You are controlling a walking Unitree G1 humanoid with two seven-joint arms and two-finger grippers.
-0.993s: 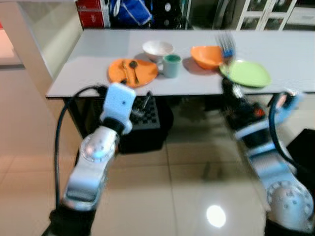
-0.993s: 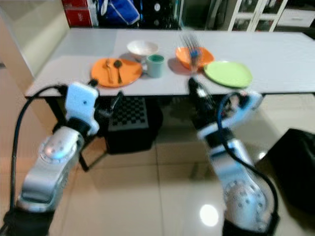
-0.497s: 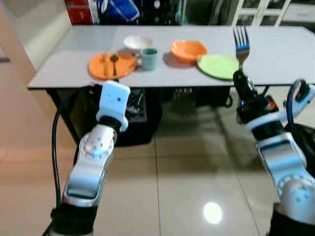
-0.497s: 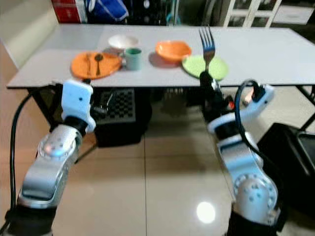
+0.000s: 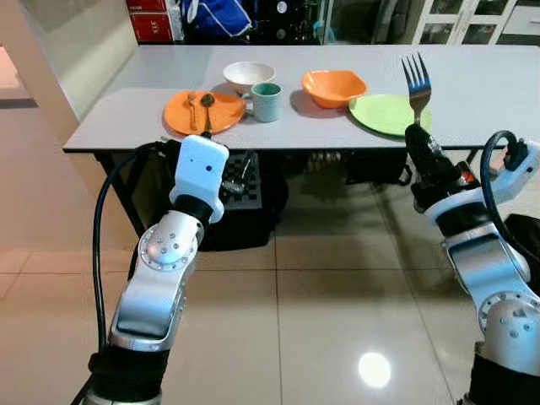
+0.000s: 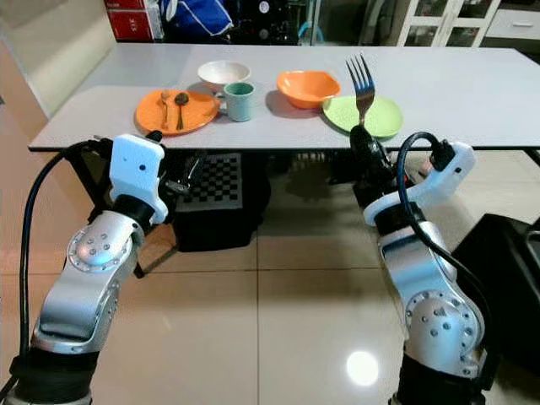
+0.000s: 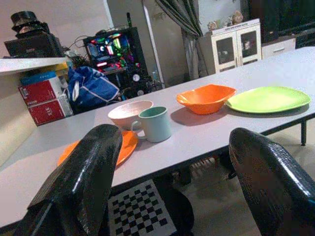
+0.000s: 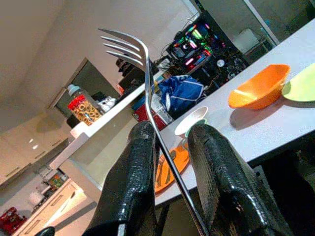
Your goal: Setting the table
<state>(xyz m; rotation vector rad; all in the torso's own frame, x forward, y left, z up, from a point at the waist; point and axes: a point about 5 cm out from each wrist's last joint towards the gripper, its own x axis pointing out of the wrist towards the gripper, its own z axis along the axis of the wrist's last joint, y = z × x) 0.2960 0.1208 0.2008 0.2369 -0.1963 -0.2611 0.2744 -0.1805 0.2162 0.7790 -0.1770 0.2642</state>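
My right gripper (image 5: 419, 142) is shut on the handle of a silver fork (image 5: 417, 84), held upright with its tines up, just before the grey table's (image 5: 126, 110) front edge and in line with the green plate (image 5: 380, 114). The right wrist view shows the fork (image 8: 147, 88) pinched between the two fingers. On the table are an orange plate (image 5: 226, 118) carrying a spoon (image 5: 207, 103) and a small fork (image 5: 191, 101), a white bowl (image 5: 248, 74), a teal cup (image 5: 267, 89) and an orange bowl (image 5: 334, 86). My left gripper (image 7: 174, 142) is open, in front of the table edge near the orange plate.
A black checkered box (image 5: 245, 198) sits under the table among its legs. Red boxes (image 5: 153, 18) and a blue bag (image 5: 218, 15) stand behind the table, a white cabinet (image 5: 472, 21) at the back right. A dark object (image 6: 506, 270) lies on the floor to my right.
The camera has swung and steadied, and the table looks slightly farther than half a second ago. The fork stays upright in my right gripper; the left arm has shifted a little.
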